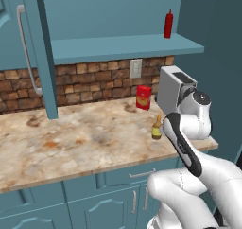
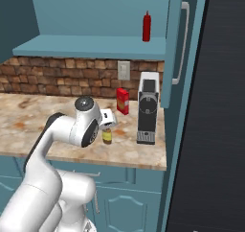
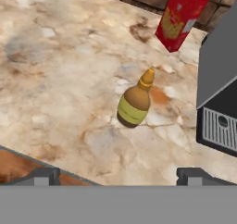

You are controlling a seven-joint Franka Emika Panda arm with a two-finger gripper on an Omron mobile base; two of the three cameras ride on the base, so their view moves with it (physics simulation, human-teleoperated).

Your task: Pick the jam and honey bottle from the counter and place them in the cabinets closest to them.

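Currently the white arm's two-finger gripper [image 3: 118, 174] hangs with jaws spread wide, holding nothing, above the small amber-brown honey bottle [image 3: 134, 104], which stands upright on the beige marbled counter [image 3: 60, 79] between a red box [image 3: 180, 17] and a grey coffee machine [image 3: 217, 93].

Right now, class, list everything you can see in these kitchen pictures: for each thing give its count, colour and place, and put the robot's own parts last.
honey bottle: one, amber-brown with yellow label, upright on the counter near its front edge
red box: one, red, on the counter by the brick wall
coffee machine: one, grey and black, at the counter's right end
red squeeze bottle: one, red, on the cabinet shelf
counter: one, beige marbled with brown stains
cabinets: teal, above the counter, doors open
wall outlet: one, pale, on the brick wall
gripper: one, dark tips, open, above the honey bottle
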